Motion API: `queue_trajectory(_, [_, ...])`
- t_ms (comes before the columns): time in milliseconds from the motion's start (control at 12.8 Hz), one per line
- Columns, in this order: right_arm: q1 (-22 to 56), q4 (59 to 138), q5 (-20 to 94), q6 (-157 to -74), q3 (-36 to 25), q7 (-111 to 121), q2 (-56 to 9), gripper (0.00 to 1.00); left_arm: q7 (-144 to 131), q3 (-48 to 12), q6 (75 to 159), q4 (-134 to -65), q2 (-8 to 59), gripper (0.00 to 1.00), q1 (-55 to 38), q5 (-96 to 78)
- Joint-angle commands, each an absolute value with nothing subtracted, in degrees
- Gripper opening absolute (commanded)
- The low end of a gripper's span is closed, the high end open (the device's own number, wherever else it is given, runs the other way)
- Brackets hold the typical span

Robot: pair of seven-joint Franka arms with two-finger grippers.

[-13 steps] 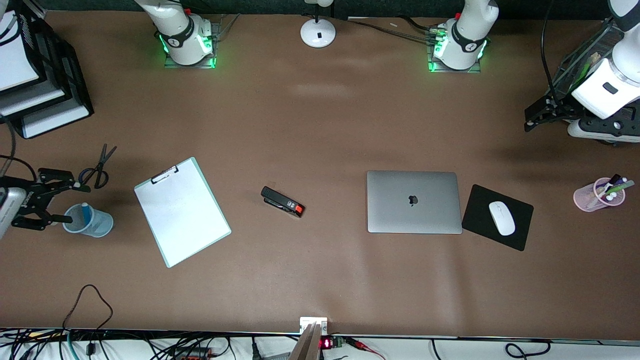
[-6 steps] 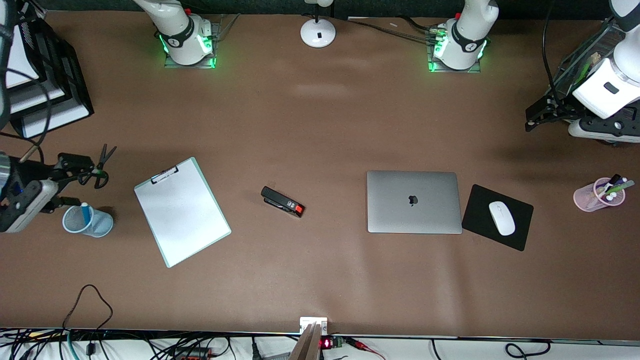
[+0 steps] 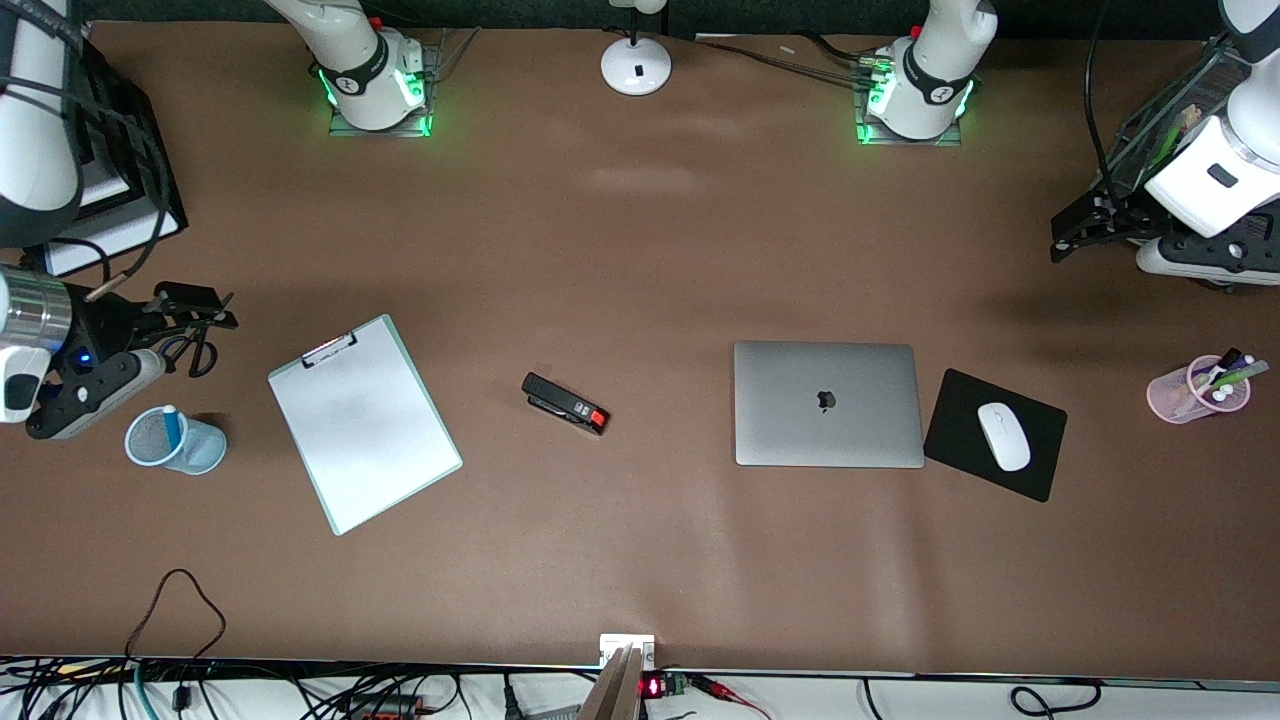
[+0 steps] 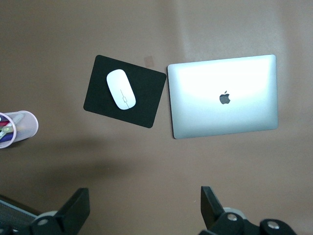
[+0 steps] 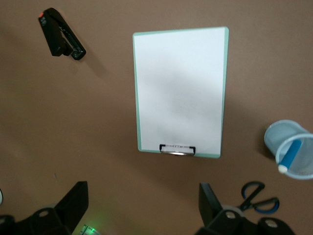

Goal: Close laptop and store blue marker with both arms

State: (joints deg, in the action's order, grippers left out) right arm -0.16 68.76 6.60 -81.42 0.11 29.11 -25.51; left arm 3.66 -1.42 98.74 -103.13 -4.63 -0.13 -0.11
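I see the laptop [image 3: 828,404] shut flat, centre-right of the frame; blue marker [image 3: 172,426] standing in the mesh cup [image 3: 178,442], lower left. Right gripper [image 3: 195,320] raised over the scissors [image 3: 197,345], jaws open. Left gripper [image 3: 1082,228] raised, upper right, jaws open.

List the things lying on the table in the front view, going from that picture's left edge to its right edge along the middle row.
Blue mesh cup with the blue marker in it → mint-edged white clipboard → black stapler with a red end → closed silver-grey laptop → black mouse pad with a white mouse → pink pen cup.
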Motion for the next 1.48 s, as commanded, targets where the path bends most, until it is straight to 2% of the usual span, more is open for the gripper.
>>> queue_trajectory(0, [2.36,69.17,2.3,-78.76,0.0,23.22,-23.47,1.0,4.75,-1.41,97.29,-101.07,-3.69,1.0,-0.09,0.88])
queue_trajectory(389, [5.8,69.96,-3.43,-73.92,0.09,7.74,-17.41,1.0,4.75,-1.41,97.21,-101.07,-3.69,1.0,-0.09,0.88])
queue_trajectory(701, [5.1,75.58,-3.51,-74.35,-0.53,4.75,-10.91,1.0,4.66,-1.32,97.21,-101.07,-3.69,1.0,0.0,0.97])
queue_trajectory(1402, [3.6,75.23,-1.85,-78.74,-2.19,3.08,-9.41,1.0,4.75,-1.32,97.21,-101.07,-3.6,1.0,0.0,0.97])
